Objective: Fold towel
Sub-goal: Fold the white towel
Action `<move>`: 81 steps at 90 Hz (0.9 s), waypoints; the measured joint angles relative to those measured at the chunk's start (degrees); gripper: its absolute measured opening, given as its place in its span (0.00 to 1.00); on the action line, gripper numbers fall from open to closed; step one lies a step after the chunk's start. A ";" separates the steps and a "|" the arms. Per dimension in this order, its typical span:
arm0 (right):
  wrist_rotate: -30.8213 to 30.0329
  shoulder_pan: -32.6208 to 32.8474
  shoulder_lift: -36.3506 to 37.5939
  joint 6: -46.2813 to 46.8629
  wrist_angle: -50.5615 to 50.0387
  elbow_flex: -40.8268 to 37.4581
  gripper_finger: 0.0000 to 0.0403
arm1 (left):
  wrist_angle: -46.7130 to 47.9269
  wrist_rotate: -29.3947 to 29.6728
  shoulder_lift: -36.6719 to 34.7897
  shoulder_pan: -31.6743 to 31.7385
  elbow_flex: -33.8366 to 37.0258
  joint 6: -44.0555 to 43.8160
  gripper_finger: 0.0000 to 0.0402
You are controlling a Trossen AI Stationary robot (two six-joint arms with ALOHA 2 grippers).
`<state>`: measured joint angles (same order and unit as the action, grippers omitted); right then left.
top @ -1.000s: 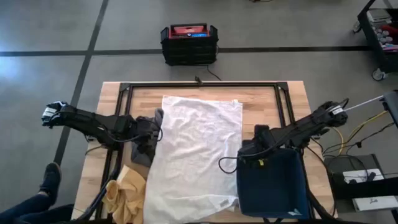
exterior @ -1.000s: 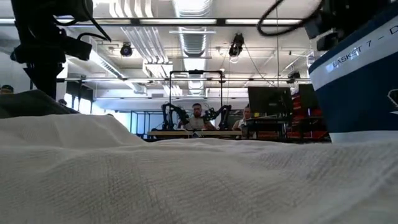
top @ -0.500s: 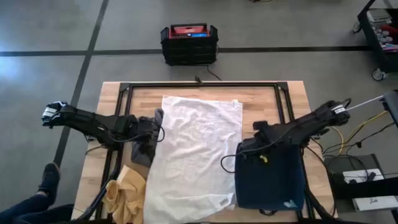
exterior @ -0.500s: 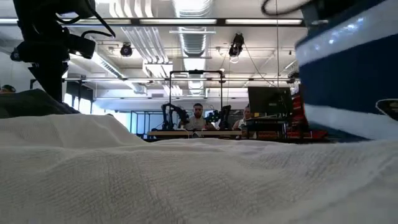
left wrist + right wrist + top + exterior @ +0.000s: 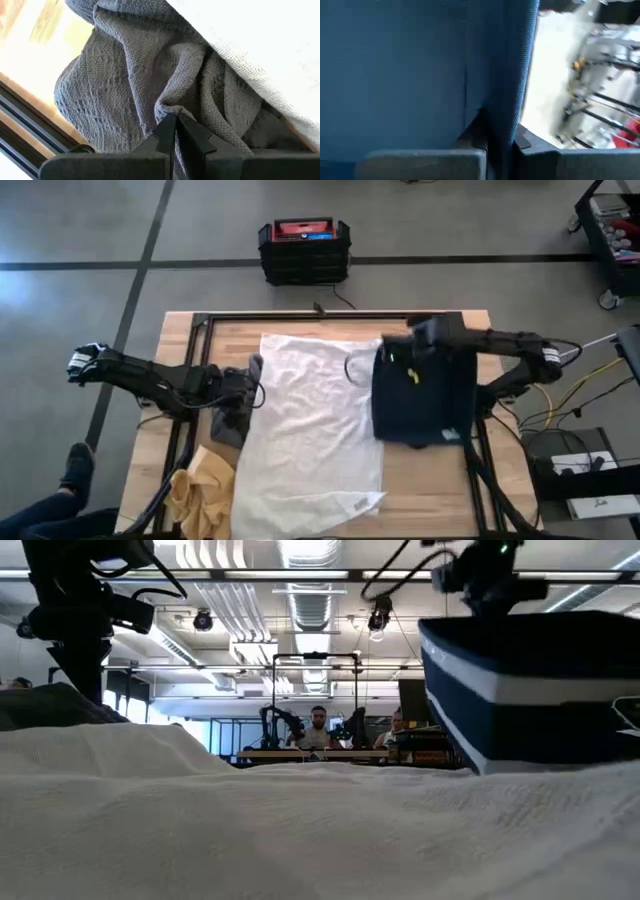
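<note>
A white towel lies spread flat over the middle of the table and fills the foreground of the low view. At its left edge lies a crumpled grey towel, with my left gripper shut on it. My right gripper, at the far right, is shut on a navy blue basket. The basket is tipped and overlaps the white towel's right edge; the low view shows it at the right. My left gripper pinches a raised fold of the grey towel between its two shut fingertips. The rest of the towel lies slack on the table, partly under the white towel's edge. My right gripper holds the blue basket by its wall near the rim, the wall standing between the two fingers. The basket hangs tipped from the hold; whether its lower edge touches the towel, I cannot tell.
A crumpled yellow cloth lies at the near left corner. Black metal rails frame the tabletop. A black and red crate stands on the floor beyond the far edge. People sit far off in the room.
My right gripper has swung from the table's near right toward the far edge, carrying the blue basket with it. The basket has come up off the near right corner, tipped over, and now overlaps the white towel's right edge.
</note>
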<state>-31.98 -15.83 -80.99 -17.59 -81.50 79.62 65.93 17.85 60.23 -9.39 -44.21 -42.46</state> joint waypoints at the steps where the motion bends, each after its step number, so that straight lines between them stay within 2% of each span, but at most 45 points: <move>1: -0.30 -0.89 0.00 -0.95 0.71 -0.13 0.00 | 0.00 0.00 0.00 0.00 0.00 0.00 0.01; 17: -1.94 -13.49 -0.26 -16.34 12.32 -1.19 0.00 | -0.17 0.00 0.00 0.00 0.00 0.00 0.01; 33: 1.05 -20.06 -2.19 -27.11 15.57 -1.23 0.00 | -0.31 -0.02 0.00 0.00 0.00 1.03 0.01; 44: 3.49 -23.43 -4.83 -28.30 16.48 -1.60 0.00 | -0.39 -0.02 0.00 0.00 0.00 1.31 0.01; 68: 3.41 -27.25 -12.88 -28.48 21.59 -2.10 0.00 | 0.27 0.04 -0.93 0.00 -1.09 1.40 0.00; 81: 2.61 -28.18 -15.45 -28.34 24.48 -2.13 0.08 | 0.64 2.66 -1.95 -0.03 -3.90 1.27 0.00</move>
<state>-29.37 -44.00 -96.44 -45.93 -57.01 77.49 66.57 20.51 58.27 -9.42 -48.11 -41.19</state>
